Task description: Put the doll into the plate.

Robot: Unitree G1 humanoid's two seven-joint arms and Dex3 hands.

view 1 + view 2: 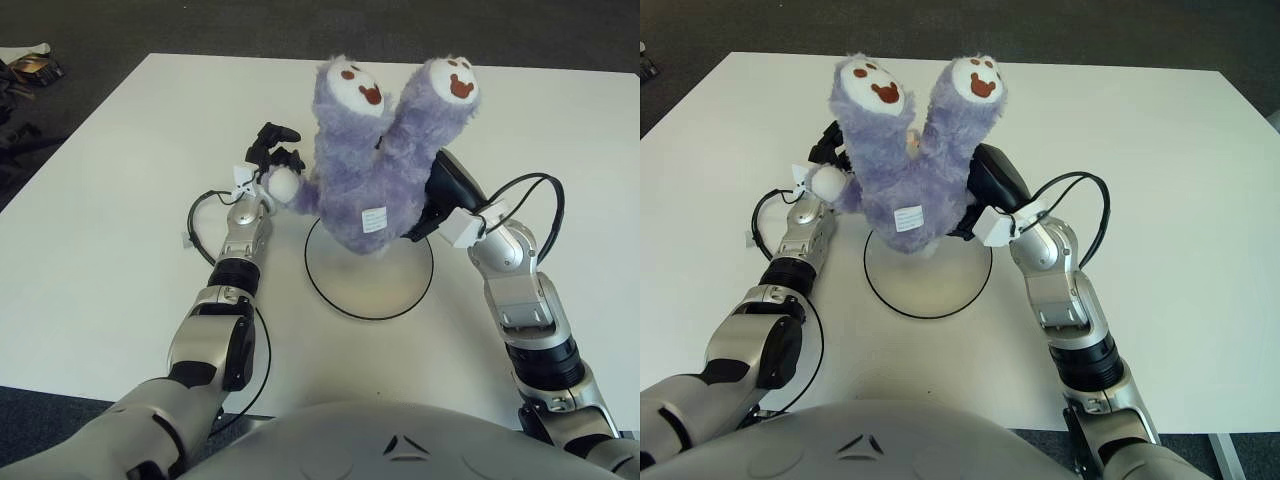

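The right robot hand (440, 190), right of centre in the frame, is pressed into the doll's flank and appears to be clasping the doll (375, 165) from that side, though the plush hides its fingers. The left robot hand (272, 165), in the upper-left part of the scene, sits just beside the doll's small white paw (283, 184), its dark fingers curled close around or against it; whether they truly pinch the paw cannot be made out. Between the two hands the doll is held upside down, its long axis running from its lower end near mid-frame up toward the top edge, the two legs with paw-printed soles splayed apart. Its lower end hangs over the far rim of the plate (340, 300), a pale disc with a dark edge lying on the white bench (120, 180) at centre frame. Judging from this, the doll needs only to come straight down and slightly toward the bottom of the frame to settle inside the plate.
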